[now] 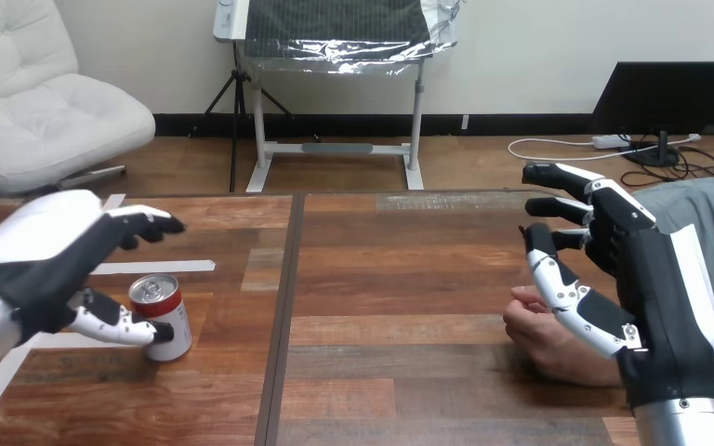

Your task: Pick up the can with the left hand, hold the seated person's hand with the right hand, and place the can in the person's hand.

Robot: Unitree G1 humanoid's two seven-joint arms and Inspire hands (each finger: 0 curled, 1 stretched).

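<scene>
The can (161, 316) stands upright on the table (409, 279) near its left edge. My left hand (56, 269) hovers at it, fingers spread wide above, thumb against its front, not closed round it. My right hand (655, 297), fingers splayed and holding nothing, stands by the right edge just beside the person's hand (541, 333) resting there.

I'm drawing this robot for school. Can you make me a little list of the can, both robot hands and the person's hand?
can: white with a red band at the top, standing upright on the table, left side
left hand: open, thumb beside the can, fingers above it, not gripping
right hand: open, raised in front of the person's hand, not holding it
person's hand: resting on the table, right side
</scene>
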